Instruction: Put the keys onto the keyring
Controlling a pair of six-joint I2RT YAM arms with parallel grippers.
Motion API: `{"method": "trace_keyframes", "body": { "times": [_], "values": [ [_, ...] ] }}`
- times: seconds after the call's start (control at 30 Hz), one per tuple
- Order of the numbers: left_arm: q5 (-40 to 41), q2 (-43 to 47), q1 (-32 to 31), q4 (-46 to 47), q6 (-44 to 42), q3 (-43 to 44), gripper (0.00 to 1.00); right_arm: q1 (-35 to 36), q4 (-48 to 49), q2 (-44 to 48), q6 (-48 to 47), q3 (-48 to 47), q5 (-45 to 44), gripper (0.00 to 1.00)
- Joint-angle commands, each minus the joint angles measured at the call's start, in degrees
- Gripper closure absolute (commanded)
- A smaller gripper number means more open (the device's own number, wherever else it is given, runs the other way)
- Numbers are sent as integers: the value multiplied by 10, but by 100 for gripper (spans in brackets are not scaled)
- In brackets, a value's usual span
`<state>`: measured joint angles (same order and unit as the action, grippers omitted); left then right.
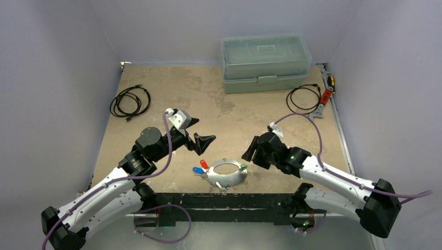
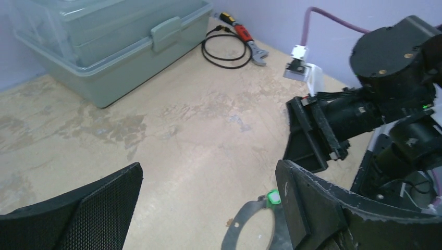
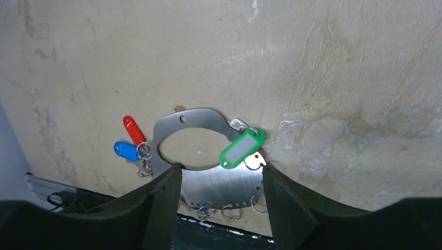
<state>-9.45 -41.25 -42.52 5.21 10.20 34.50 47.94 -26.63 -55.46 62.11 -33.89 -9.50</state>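
Worn beige table [image 1: 156,94] spans the walled cell, with a toolbox [image 1: 265,62] at its far edge. Near the front edge the keyring [image 3: 216,188] lies flat between the arms. The left gripper [image 1: 199,132] hangs just beyond its left side, jaws wide apart and empty. The right gripper [image 1: 249,152] sits just right of it, jaws also apart and empty. A red key [image 3: 133,129] and a blue key [image 3: 125,151] lie at the ring's left rim, a green key [image 3: 241,148] at its right.

No legible text, label or number anywhere.
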Motion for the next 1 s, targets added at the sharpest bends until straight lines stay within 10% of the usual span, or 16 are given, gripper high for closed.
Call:
{"method": "trace_keyframes", "body": {
  "times": [0.0, 0.37, 0.5, 0.7, 0.97],
  "values": [
    [83, -11, 0, -32, -33, 14, 1, 1, -23, 6, 108, 4, -15, 39],
    [228, -31, -1, 22, -75, -52, 1, -1, 249, 6, -176, -65, -235, 30],
    [276, -88, -1, 67, -20, -66, 1, -14, 206, -57, -192, -142, -282, 23],
    [251, -150, -5, 56, 29, -34, 1, -103, 103, -114, -160, -219, -100, 8],
    [169, -23, -20, 85, 71, -55, 1, -102, 126, -11, -71, -79, -85, 2]
  ]
}}
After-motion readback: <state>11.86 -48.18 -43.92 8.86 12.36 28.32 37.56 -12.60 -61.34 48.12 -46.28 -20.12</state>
